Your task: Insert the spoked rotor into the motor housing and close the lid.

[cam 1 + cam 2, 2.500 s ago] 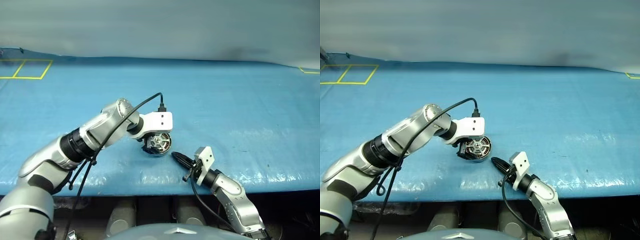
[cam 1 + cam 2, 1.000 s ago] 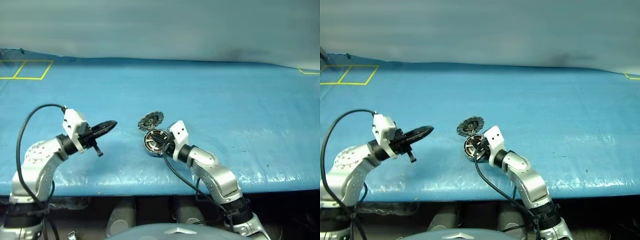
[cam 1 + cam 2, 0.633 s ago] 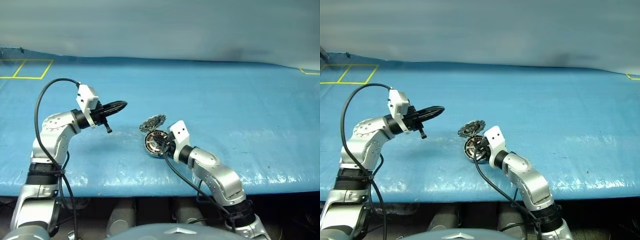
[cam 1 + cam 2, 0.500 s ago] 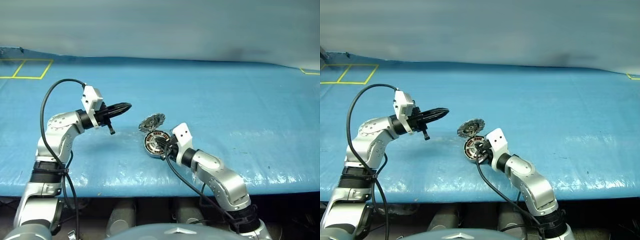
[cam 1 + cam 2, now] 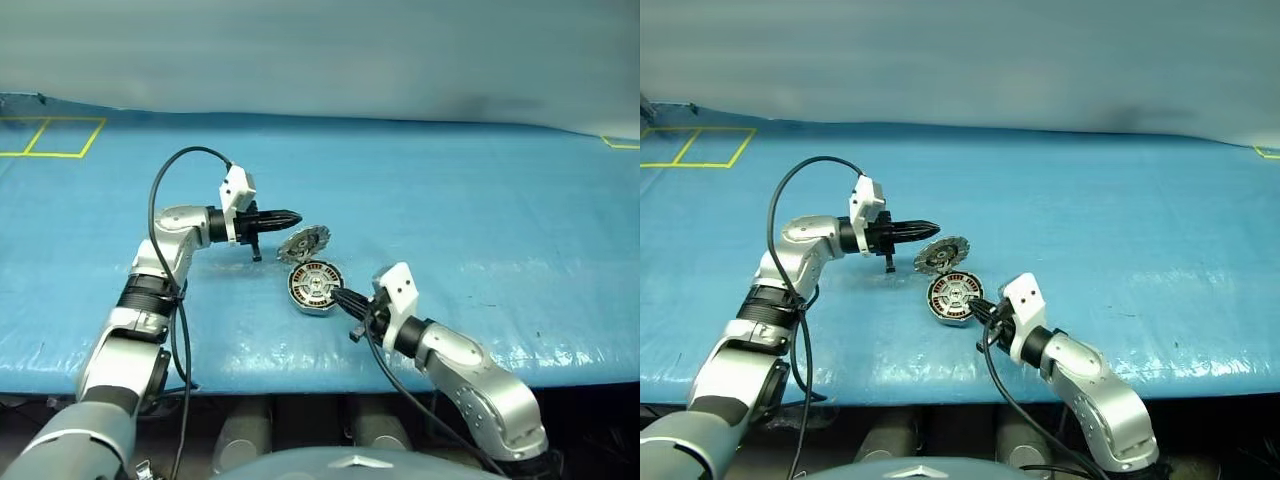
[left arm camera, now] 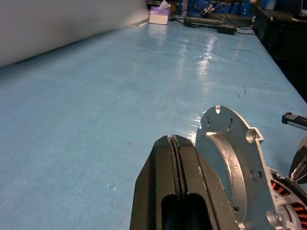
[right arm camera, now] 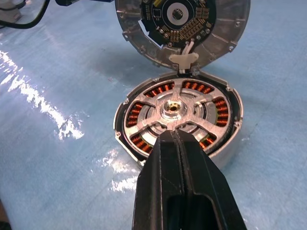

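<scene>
The motor housing (image 7: pixel 144 125) lies flat on the blue table, copper windings showing. The spoked rotor (image 7: pixel 173 109) sits inside it, silver spokes and shiny hub up. The lid (image 7: pixel 225 28) stands tilted up at the housing's far edge, its dark inner face towards the housing. My left gripper (image 5: pixel 293 217) is shut and empty, pointing right, its tip just beside the lid's (image 6: pixel 230 158) plain outer face. My right gripper (image 5: pixel 340 295) is shut and empty, its tip close to the housing's (image 5: pixel 316 287) near right rim; I cannot tell if it touches.
Blue sheeting covers the table (image 5: pixel 480 200), whose front edge runs just behind my right arm. Yellow tape lines (image 5: pixel 60 140) mark the far left corner. A black cable (image 5: pixel 165 200) loops off my left wrist.
My left arm has swung forward and to the right until its tip is at the lid. My right gripper has moved only a little and is still close to the housing.
</scene>
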Robot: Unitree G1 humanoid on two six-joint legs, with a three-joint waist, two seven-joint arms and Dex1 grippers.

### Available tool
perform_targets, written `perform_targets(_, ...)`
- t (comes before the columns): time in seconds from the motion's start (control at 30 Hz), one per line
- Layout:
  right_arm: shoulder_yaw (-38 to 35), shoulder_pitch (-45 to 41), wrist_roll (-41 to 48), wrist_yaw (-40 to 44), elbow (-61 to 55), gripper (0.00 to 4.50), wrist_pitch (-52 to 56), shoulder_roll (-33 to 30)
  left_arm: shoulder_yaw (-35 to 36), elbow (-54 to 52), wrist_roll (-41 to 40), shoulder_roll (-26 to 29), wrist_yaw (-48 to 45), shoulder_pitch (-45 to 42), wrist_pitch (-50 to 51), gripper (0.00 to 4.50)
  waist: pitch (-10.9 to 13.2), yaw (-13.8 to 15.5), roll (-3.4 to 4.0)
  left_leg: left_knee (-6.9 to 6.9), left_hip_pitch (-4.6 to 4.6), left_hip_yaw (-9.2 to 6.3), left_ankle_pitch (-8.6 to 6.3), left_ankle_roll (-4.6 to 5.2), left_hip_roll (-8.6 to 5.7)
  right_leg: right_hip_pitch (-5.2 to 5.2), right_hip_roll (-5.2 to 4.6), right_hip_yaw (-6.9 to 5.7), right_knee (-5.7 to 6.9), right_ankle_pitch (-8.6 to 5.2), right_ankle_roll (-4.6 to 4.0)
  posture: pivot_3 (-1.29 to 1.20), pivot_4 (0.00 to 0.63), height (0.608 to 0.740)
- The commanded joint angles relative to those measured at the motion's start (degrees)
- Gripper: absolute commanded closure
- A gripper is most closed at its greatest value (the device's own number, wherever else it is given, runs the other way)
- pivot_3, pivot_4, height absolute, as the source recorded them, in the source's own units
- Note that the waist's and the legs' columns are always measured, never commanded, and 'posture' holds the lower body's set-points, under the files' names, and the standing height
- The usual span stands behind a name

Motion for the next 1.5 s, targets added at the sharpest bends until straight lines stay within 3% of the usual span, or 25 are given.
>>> perform_targets(0.03,-1.44,3.62,0.58,1.23,-2.44,4.50,-5.64,-0.27,-0.81,4.45,1.79,-0.75,-3.77,-3.80,-3.06,4.48,0.00,-0.03,0.00,-0.01,0.00,-0.01,0.00,0.00,0.00,0.02,0.00,-0.01,-0.02,0.00,0.01,0.00,0.150,0.740)
perform_targets(0.27,0.76,11.99,-5.20,0.88,3.21,4.50,-14.94,-1.50,-3.37,9.14,4.77,-2.61,-10.42,-7.24,-4.92,4.48,0.01,-0.03,-0.01,0.01,-0.05,0.00,-0.01,0.02,-0.01,0.08,0.00,0.00,-0.20,0.05,0.08,0.00,0.150,0.740)
perform_targets(0.57,1.37,12.89,-6.42,-0.49,6.26,4.50,-17.64,0.84,-5.05,8.46,6.01,-5.26,-15.24,-7.91,-5.44,4.48,0.01,0.07,-0.02,0.04,-0.06,-0.01,-0.02,0.03,0.00,0.09,-0.01,0.01,-0.20,0.05,0.08,0.00,0.150,0.740)
perform_targets(1.07,0.12,10.19,-6.54,-1.68,8.26,4.50,-18.32,1.73,-5.13,-6.14,3.66,-7.76,-9.90,5.40,0.13,4.48,0.00,0.44,0.01,0.07,-0.03,-0.03,-0.02,0.04,0.00,0.13,-0.01,0.02,-0.18,0.06,0.08,0.00,0.150,0.740)
perform_targets(1.23,-3.22,8.73,-4.40,-4.07,5.65,4.50,-15.27,2.78,-5.16,-8.99,3.40,-8.19,-7.67,9.06,1.74,4.48,-0.01,0.66,0.02,0.17,-0.02,-0.04,-0.02,0.04,0.00,0.18,-0.01,0.01,-0.16,0.08,0.09,0.00,0.150,0.740)
perform_targets(1.5,-9.86,0.39,2.06,-7.78,-3.87,4.50,-0.87,0.66,-5.41,-12.05,3.16,-7.97,-5.06,13.79,2.42,4.48,-0.05,0.68,0.10,0.23,-0.01,-0.04,-0.02,0.04,0.01,0.21,-0.01,0.01,-0.16,0.13,0.09,0.00,0.150,0.740)
